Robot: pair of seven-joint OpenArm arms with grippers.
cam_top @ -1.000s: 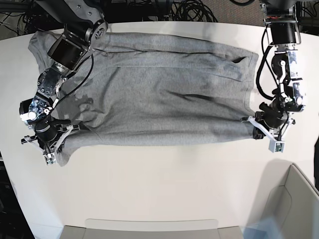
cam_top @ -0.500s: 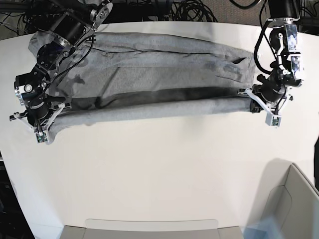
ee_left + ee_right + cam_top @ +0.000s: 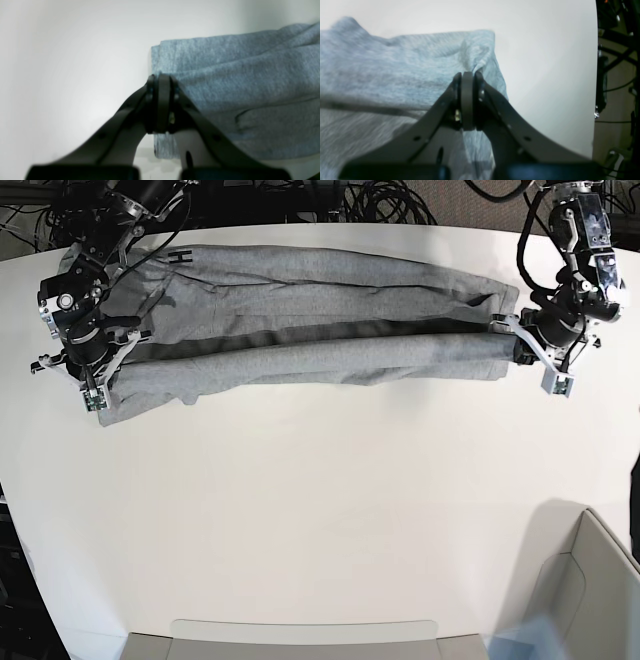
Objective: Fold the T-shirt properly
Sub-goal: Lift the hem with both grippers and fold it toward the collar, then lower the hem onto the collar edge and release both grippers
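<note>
The heather-grey T-shirt lies stretched across the far part of the white table. Its near edge is raised and doubled back over the rest, and a black letter shows near its far left. My left gripper, on the base view's right, is shut on the T-shirt's right end. In the left wrist view the left gripper pinches a corner of the T-shirt. My right gripper is shut on the left end. The right wrist view shows the right gripper closed on a bunched fold of the T-shirt.
A grey bin stands at the near right corner. A flat grey tray lies along the near edge. Black cables hang behind the table's far edge. Dark frame parts stand past the table's edge in the right wrist view.
Both grippers have carried the T-shirt's near edge up and toward the far side of the table. The cloth has gone from lying spread out to doubled into a narrower band.
</note>
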